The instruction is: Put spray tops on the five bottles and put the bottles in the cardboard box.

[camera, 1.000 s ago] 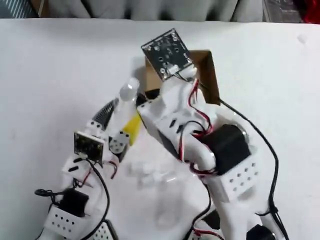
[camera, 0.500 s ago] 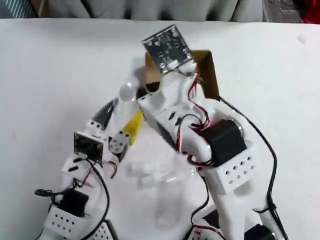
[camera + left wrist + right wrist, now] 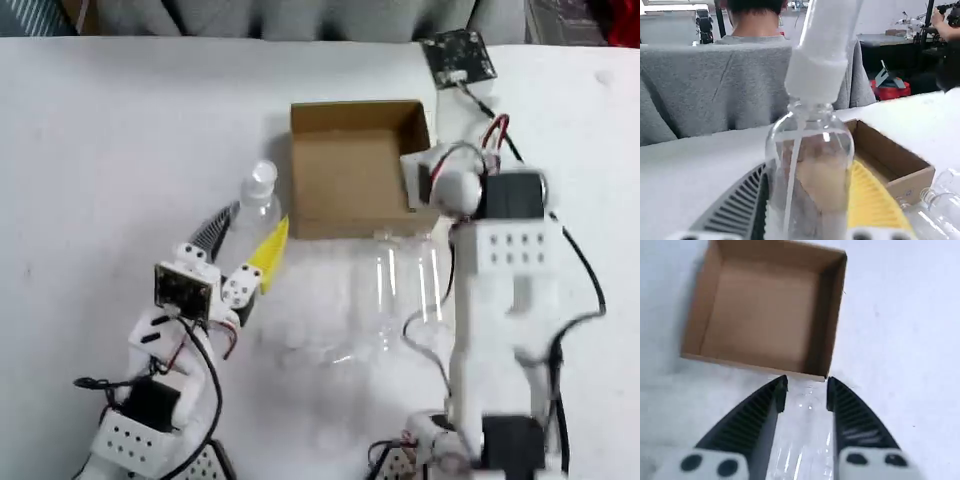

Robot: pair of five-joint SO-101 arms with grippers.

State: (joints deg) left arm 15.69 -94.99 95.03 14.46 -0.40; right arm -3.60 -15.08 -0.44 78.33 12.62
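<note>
A clear bottle (image 3: 258, 196) with a white spray top (image 3: 822, 55) stands upright on the table just left of the cardboard box (image 3: 355, 165). My left gripper (image 3: 257, 215) is shut on it, the grey finger (image 3: 735, 205) on one side and the yellow finger (image 3: 872, 205) on the other. The box (image 3: 765, 310) is empty. My right gripper (image 3: 806, 385) hangs open above the near side of the box, over clear bottles (image 3: 805, 445) lying on the table. Two of these bottles (image 3: 405, 280) lie side by side just in front of the box.
My right arm (image 3: 495, 260) stands tall to the right of the box, its cables trailing down. More clear, faint parts (image 3: 310, 345) lie in front of the box. A grey cloth (image 3: 715, 85) hangs along the table's far edge.
My right arm has swung off the box and the held bottle's top, over to the right, uncovering the box and the lying bottles. The left arm has kept still with the bottle.
</note>
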